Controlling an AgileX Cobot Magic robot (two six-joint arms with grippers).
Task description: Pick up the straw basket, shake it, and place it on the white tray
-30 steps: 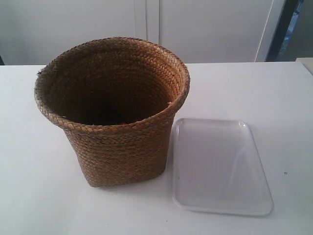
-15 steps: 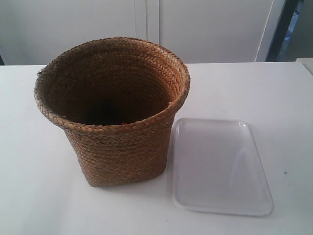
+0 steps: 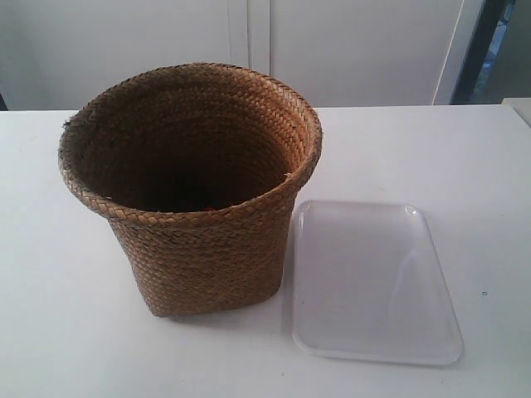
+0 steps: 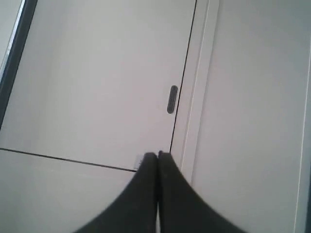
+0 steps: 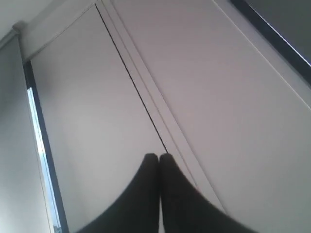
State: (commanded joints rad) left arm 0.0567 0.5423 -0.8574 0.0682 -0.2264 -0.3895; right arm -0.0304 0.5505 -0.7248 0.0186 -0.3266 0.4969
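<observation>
The straw basket (image 3: 199, 240) stands upright on the white table (image 3: 66, 332), brown and braided, with a wide round rim and a dark inside. Right beside its base lies the flat white tray (image 3: 373, 282), with nothing on it. Neither arm shows in the exterior view. My left gripper (image 4: 157, 154) is shut, its black fingers pressed together and pointing at white cabinet doors. My right gripper (image 5: 158, 156) is shut the same way, with nothing between its fingers. Neither wrist view shows the basket or the tray.
White cabinet doors (image 3: 348, 50) stand behind the table's far edge. A dark vertical frame (image 3: 481, 50) rises at the back right. A small dark slot handle (image 4: 171, 99) sits on the door in the left wrist view.
</observation>
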